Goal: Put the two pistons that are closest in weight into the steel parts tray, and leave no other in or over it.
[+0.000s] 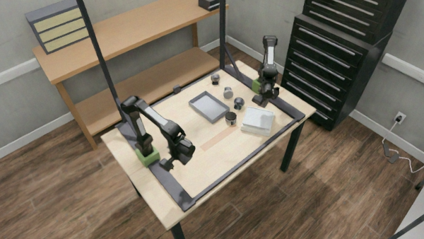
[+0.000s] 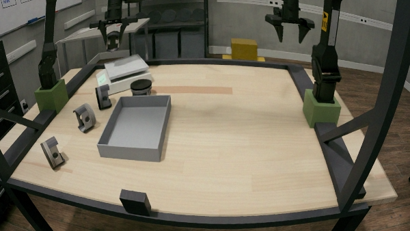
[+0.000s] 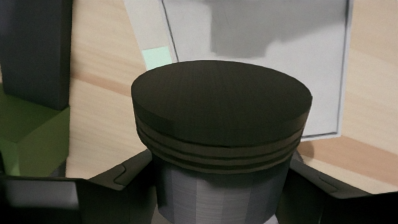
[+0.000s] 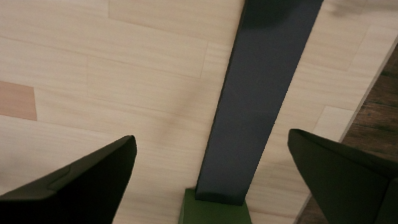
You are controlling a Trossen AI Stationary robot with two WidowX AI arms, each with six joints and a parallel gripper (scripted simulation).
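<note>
My left gripper (image 2: pixel 111 42) (image 3: pixel 213 152) is shut on a dark-topped piston (image 3: pixel 220 105), raised near the scale (image 1: pixel 258 118) (image 2: pixel 128 83) (image 3: pixel 325 85). My right gripper (image 2: pixel 290 41) (image 4: pixel 211 139) is open and empty, high above the table. The steel parts tray (image 1: pixel 209 106) (image 2: pixel 130 152) is empty. Beside it a black-topped piston (image 1: pixel 230 119) (image 2: pixel 141 87) stands upright. Three grey pistons rest by the tray's other side: one near the scale (image 1: pixel 239 103) (image 2: pixel 103 97), a middle one (image 1: pixel 227 92) (image 2: pixel 85 117), and a far one (image 1: pixel 215 78) (image 2: pixel 52 154). No weight is readable.
A dark block (image 1: pixel 177 88) (image 2: pixel 135 202) sits at the table's edge rail. Green arm bases (image 2: pixel 51 96) (image 2: pixel 321 109) stand at both ends, with dark frame posts and diagonal braces (image 2: pixel 352 124) near them. The scale stands close to the black-topped piston.
</note>
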